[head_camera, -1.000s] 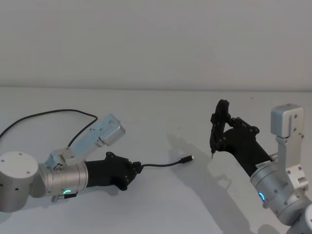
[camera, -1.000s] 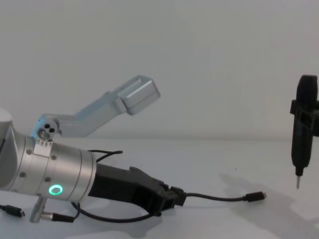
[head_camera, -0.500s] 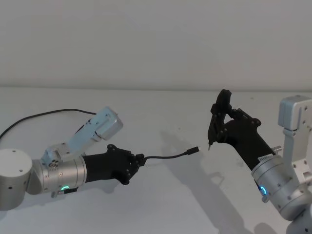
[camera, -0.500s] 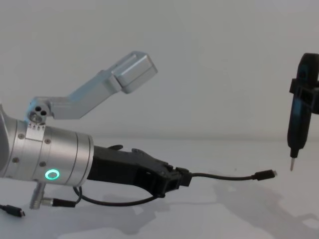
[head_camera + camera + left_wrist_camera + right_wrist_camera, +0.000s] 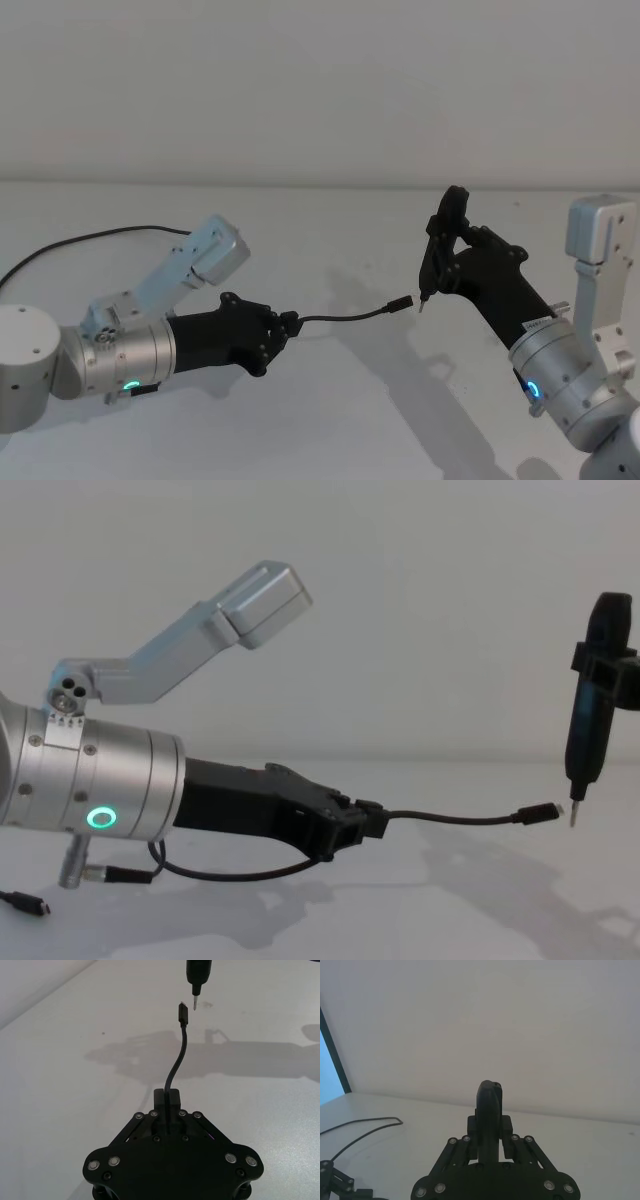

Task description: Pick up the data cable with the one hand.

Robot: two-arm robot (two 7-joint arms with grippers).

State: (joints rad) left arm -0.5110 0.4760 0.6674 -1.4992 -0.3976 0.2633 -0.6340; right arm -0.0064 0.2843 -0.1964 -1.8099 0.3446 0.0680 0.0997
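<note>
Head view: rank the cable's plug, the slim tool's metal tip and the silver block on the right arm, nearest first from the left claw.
The left claw grips the data cable.
1. Plug, cable's free end.
2. Metal tip of the slim tool, just beyond the plug.
3. Silver block, far right.

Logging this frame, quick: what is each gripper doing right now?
Left gripper: shut on the data cable.
Right gripper: shut on the slim black tool.
</note>
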